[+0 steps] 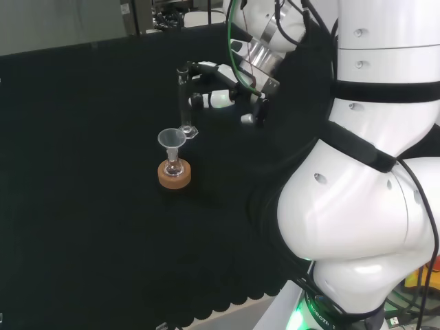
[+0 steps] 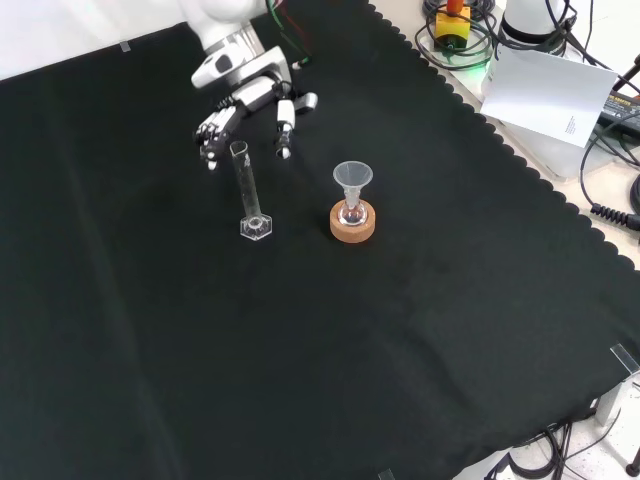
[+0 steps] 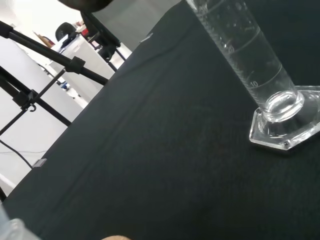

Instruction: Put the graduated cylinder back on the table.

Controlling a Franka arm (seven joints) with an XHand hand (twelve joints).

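Fingers on the hand [image 2: 245,100] are looking relaxed and slightly spread to me, gripping nothing. In the front view I am seeing the hand hanging just behind the top of the graduated cylinder [image 2: 247,188], fingertips near its rim but apart from it as far as I can tell. The graduated cylinder is standing upright on its clear hexagonal foot on the black cloth of the worktop [image 2: 300,350], well in from every edge and toward the far side in the front view. Through the wrist view I am reading the foot sitting flat on the cloth, and the tube appearing empty. Just beside it, toward the scalloped edge of the worktop in the front view, a small flask [image 2: 352,213] is sitting in a cork ring [image 2: 352,224] with a clear funnel [image 2: 352,178] resting in its neck. I cannot tell what the flask is holding.
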